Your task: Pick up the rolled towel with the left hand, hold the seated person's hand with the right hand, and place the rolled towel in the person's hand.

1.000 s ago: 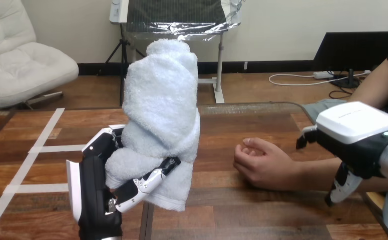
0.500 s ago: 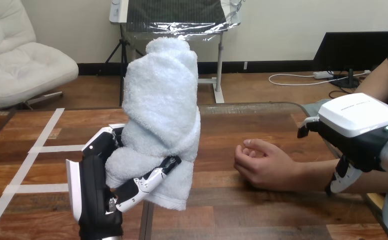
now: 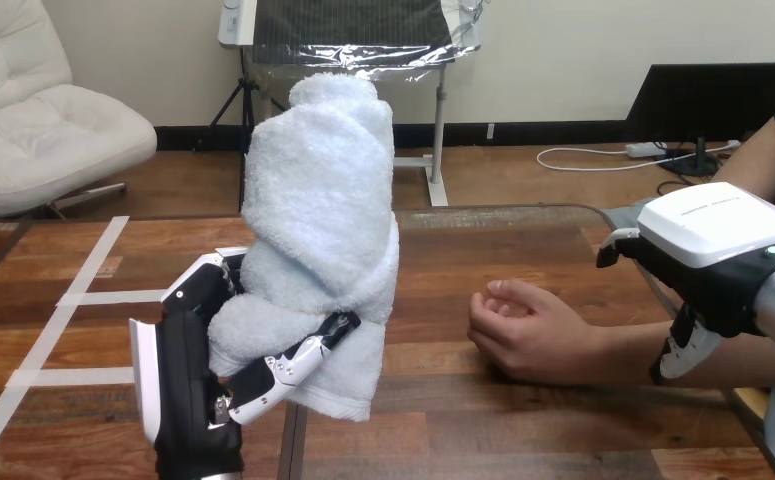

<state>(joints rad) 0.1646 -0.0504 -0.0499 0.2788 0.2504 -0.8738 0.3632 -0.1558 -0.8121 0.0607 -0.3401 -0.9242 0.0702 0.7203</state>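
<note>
Rolled towel [image 3: 321, 230] upright at L, left hand [image 3: 188, 380] fingers [image 3: 283, 370] round its lower part, above counter [image 3: 483, 430]. Person's hand [image 3: 523, 330] on counter R of centre, apart from towel. Right hand [image 3: 708, 250] far R, over person's forearm.

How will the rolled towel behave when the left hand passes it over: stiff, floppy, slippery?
Probably soft and light: the rolled towel stands upright above the left hand, whose fingers dent its lower part. Its fluffy pile should resist slipping. A loose bottom flap hangs free, so it may unroll in the person's hand.
</note>
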